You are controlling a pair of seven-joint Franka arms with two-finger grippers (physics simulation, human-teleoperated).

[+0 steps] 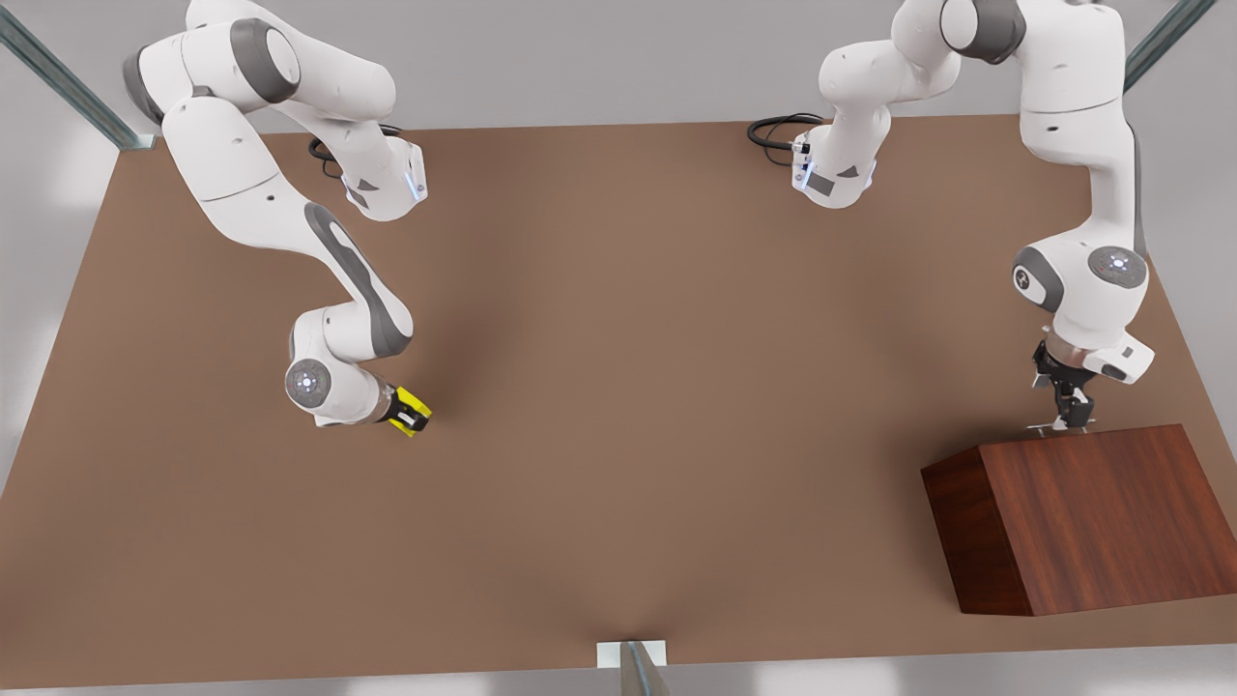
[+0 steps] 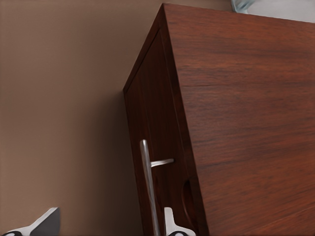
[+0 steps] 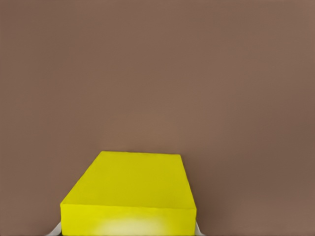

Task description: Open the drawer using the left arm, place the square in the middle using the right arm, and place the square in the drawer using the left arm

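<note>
the left tool (image 1: 1066,411) stands at the back face of the wood cabinet (image 1: 1082,512), its fingers (image 2: 170,221) set either side of the thin silver handle (image 2: 147,187) of the drawer (image 2: 155,147); one finger sits close against the bar and the other (image 2: 42,223) is well off it, so the tool reads as released, not yet clenched on the handle. it comes at the bar from above, probably so that a straight pull away from the cabinet slides the tray out. the drawer front lies flush with the cabinet, so the drawer is shut. behind the handle, away from the cabinet, the counter (image 1: 618,387) is bare, which leaves free room for the pull. the right tool (image 1: 411,414), far from the cabinet toward the front view's left, is clenched on the square (image 1: 414,410), the yellow block gripped by its sides between the fingers. whether the block rests on the counter or is raised a little i cannot tell. the open brown stretch between the square and the cabinet is the middle, unobstructed, and the right arm has a clear sweep toward it. the cabinet sits near the counter's front edge, so the left arm's reach to the middle looks longer.
</note>
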